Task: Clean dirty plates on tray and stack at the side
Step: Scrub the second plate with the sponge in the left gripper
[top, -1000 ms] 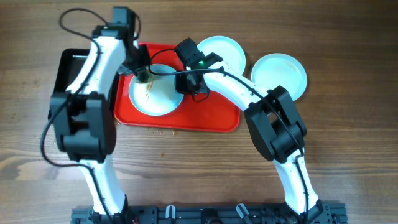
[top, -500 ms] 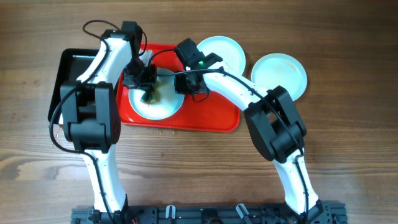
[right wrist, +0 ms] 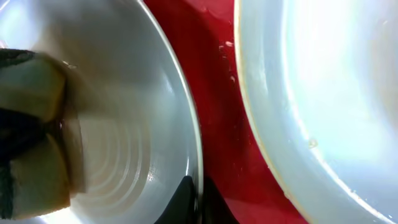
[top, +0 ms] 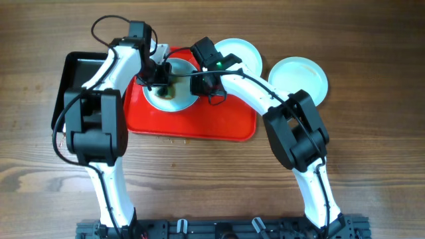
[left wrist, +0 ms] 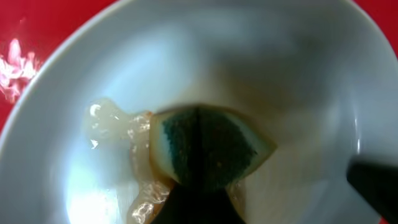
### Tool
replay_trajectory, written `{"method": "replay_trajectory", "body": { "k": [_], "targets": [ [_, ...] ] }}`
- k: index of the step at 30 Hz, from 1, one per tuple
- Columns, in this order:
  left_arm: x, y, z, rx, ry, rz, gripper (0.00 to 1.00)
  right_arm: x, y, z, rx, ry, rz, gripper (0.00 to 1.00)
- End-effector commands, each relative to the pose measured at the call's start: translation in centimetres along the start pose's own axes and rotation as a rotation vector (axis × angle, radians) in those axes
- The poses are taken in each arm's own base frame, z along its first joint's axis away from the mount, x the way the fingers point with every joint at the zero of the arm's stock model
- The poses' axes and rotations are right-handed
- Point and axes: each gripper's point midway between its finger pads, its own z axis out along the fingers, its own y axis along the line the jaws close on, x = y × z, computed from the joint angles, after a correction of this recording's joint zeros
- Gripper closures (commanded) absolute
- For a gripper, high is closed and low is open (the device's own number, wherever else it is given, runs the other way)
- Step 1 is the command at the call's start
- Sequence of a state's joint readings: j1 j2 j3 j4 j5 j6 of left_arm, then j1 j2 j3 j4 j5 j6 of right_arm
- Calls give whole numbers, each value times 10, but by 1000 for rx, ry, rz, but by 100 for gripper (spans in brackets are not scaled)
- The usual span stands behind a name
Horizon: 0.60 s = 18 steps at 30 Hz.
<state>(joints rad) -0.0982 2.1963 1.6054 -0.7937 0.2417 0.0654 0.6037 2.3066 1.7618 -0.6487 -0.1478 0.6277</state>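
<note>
On the red tray (top: 199,121), one white plate (top: 180,69) sits at the back left. My left gripper (top: 161,81) is shut on a green-and-yellow sponge (left wrist: 208,146) pressed onto that plate's centre (left wrist: 280,62), beside brownish smears and foam. My right gripper (top: 202,83) is shut on the plate's right rim (right wrist: 198,202), one finger inside and one outside. A second plate (top: 239,54) lies at the tray's back right corner and shows in the right wrist view (right wrist: 323,93). A third plate (top: 299,78) lies on the table to the right.
A black tray (top: 68,86) lies left of the red tray, partly under my left arm. The front half of the red tray is bare. The table is wood.
The plate has shifted toward the tray's back edge, held by my right gripper. My left gripper with the sponge has moved from the plate's back edge onto its centre.
</note>
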Motion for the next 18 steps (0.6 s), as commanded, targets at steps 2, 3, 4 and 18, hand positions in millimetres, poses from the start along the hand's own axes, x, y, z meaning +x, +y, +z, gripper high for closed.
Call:
{"method": "replay_trajectory", "body": {
  "k": [2, 3, 4, 18],
  "targets": [
    [32, 66, 41, -337, 39, -266, 96, 14, 6, 14, -9, 49, -37, 96],
    [29, 73, 38, -384, 13, -309, 96, 14, 6, 14, -9, 49, -36, 96],
    [26, 79, 35, -424, -15, -344, 96, 14, 6, 14, -9, 49, -37, 96],
    [26, -58, 24, 293, 154, -262, 96, 16, 6, 14, -10, 55, -39, 96]
  ]
}}
